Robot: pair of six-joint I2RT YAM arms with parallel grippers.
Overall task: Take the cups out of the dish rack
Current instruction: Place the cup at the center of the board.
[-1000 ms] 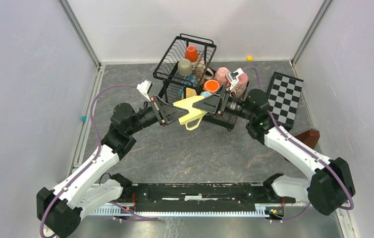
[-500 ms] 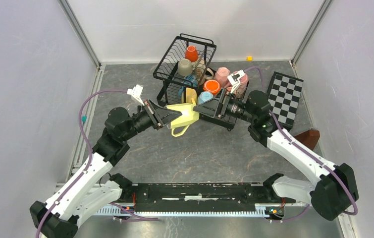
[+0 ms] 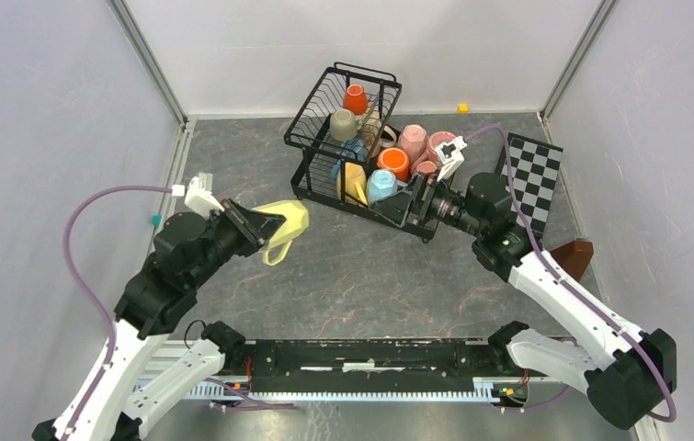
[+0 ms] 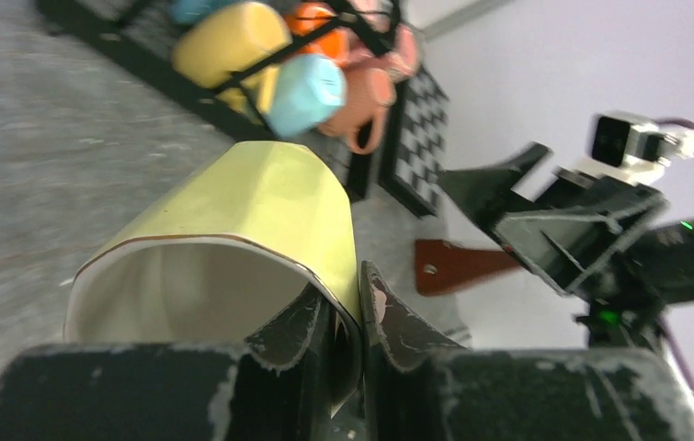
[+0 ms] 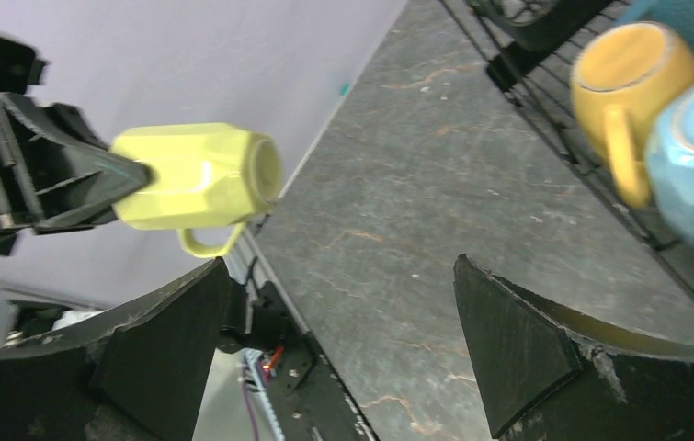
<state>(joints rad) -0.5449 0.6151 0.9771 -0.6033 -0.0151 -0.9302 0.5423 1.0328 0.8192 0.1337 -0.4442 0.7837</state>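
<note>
Clamped narrow by the left gripper point(image 3: 265, 225) on one wall of the pale yellow cup point(image 3: 290, 219), one finger inside the mouth and one outside, as seen from the left wrist. Held in the air above the table point(image 3: 352, 276), at about 8 o'clock from the dish rack point(image 3: 363, 73) and well apart from it. Spread wide and holding nothing on the other side: right gripper point(image 3: 401, 207), at the rack's 5 o'clock edge, near the yellow mug point(image 3: 354, 182) and light blue mug point(image 3: 380, 184) lying in the lower tray. Most likely to go wrong: a thin pinch on a single wall, with the cup's weight out beyond the fingertips, so could pivot or slip free on a quick swing or a hard set-down, and chip on the hard top. Could also land on its side and roll if let go as held. Lies with long axis about level, mouth toward the gripper at 9 o'clock, base pointing to 3 o'clock, handle hanging downward. Probably needs turning upright before release.
</note>
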